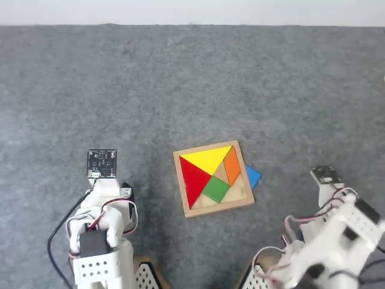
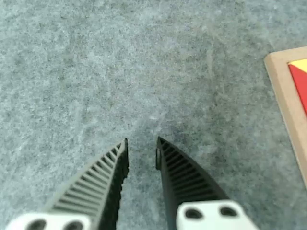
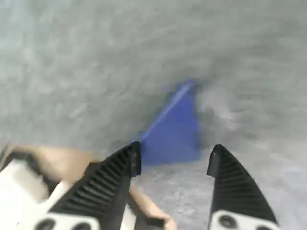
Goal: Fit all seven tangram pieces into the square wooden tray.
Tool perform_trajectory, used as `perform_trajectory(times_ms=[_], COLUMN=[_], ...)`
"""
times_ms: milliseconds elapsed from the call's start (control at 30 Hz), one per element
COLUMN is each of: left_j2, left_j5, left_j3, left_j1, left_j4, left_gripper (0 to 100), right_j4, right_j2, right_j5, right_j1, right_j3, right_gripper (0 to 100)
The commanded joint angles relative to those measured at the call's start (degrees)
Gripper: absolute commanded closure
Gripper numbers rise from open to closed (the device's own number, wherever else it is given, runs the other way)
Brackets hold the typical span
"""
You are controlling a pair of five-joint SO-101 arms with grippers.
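Note:
The square wooden tray (image 1: 187, 209) lies mid-table and holds a yellow triangle (image 1: 207, 159), a red triangle (image 1: 194, 177), an orange piece (image 1: 232, 165) and a green square (image 1: 215, 189). A blue piece (image 1: 253, 177) lies on the carpet against the tray's right side. My right gripper (image 3: 175, 146) is open, and another blue piece shows flat on the carpet between and beyond its fingertips, untouched. My left gripper (image 2: 141, 153) hangs over bare carpet left of the tray (image 2: 280, 81), its fingers a narrow gap apart with nothing between them.
Grey carpet covers the whole table. The left arm (image 1: 102, 223) stands at the lower left and the right arm (image 1: 337, 223) at the lower right. Part of the tray floor near its front right corner (image 1: 237, 194) is bare wood.

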Motion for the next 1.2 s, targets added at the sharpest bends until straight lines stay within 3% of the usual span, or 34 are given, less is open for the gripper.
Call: perform_trajectory(times_ms=[0, 167, 333, 533, 767, 1000, 1167], left_j2=[-1.14, -1.14, -1.14, -1.14, -1.14, -1.14, -1.14], left_j5=[-0.09, -0.09, -0.09, -0.09, -0.09, -0.09, -0.09], left_j3=[-0.75, -0.75, -0.75, -0.75, -0.75, -0.75, -0.75], left_j1=[-0.26, -0.35, -0.26, -0.35, -0.35, -0.35, -0.35], left_j4=[0.18, 0.18, 0.18, 0.18, 0.18, 0.18, 0.18], left_gripper=[91, 91, 91, 91, 91, 91, 91], right_j4=[-1.01, -7.08, -7.43, -7.78, -7.16, 1.19, 10.51], right_j2=[12.7, 23.16, 23.69, 23.69, 23.69, 23.6, 23.6], right_j5=[2.64, 1.41, -1.32, -5.36, -10.81, -10.9, -16.62], right_j1=[0.31, -1.54, -1.8, -1.54, -1.8, -1.71, -4.18], right_j3=[-5.19, -6.51, -8.09, -10.64, -16.35, -25.58, -39.82], right_gripper=[76.8, 76.8, 77.2, 95.7, 93.8, 97.1, 99.1])
